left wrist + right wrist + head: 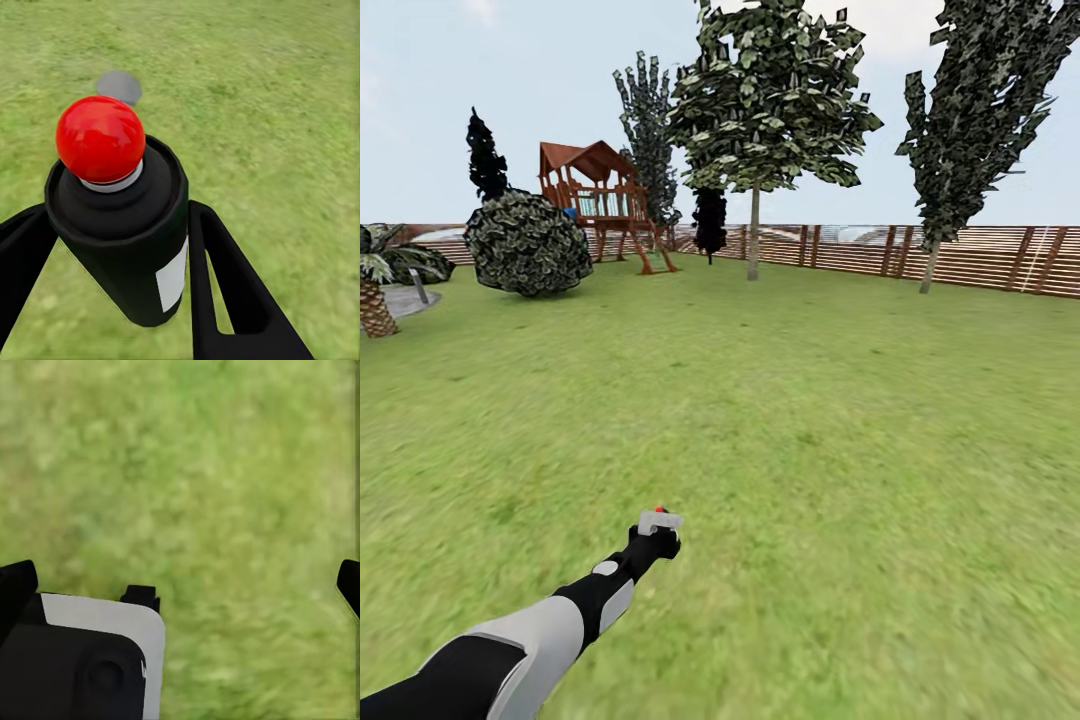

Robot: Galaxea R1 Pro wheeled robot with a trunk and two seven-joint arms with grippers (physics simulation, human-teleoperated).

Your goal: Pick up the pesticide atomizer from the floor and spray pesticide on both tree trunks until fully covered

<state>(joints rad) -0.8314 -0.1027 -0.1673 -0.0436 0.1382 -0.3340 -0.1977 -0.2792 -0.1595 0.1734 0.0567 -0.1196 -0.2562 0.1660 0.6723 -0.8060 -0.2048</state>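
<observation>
The pesticide atomizer (127, 247), a black bottle with a red round top and white label, stands upright between the two black fingers (225, 285) of my left gripper (112, 217), which is shut on it. In the head view the left gripper (658, 532) is held low over the grass floor (810, 450), with the atomizer's red top (660, 510) just showing. Two trees stand far off by the fence: one (770, 90) with its trunk (754, 240) at centre, one (980, 110) with its trunk (930, 268) to the right. My right gripper (182, 585) hangs open over grass.
A brown slat fence (980, 258) bounds the lawn at the back. A wooden playset (600, 195), a round bush (528, 244) and dark cone trees (647, 130) stand at back left. A palm-like plant (375, 290) and a grey paved patch (405, 298) lie at far left.
</observation>
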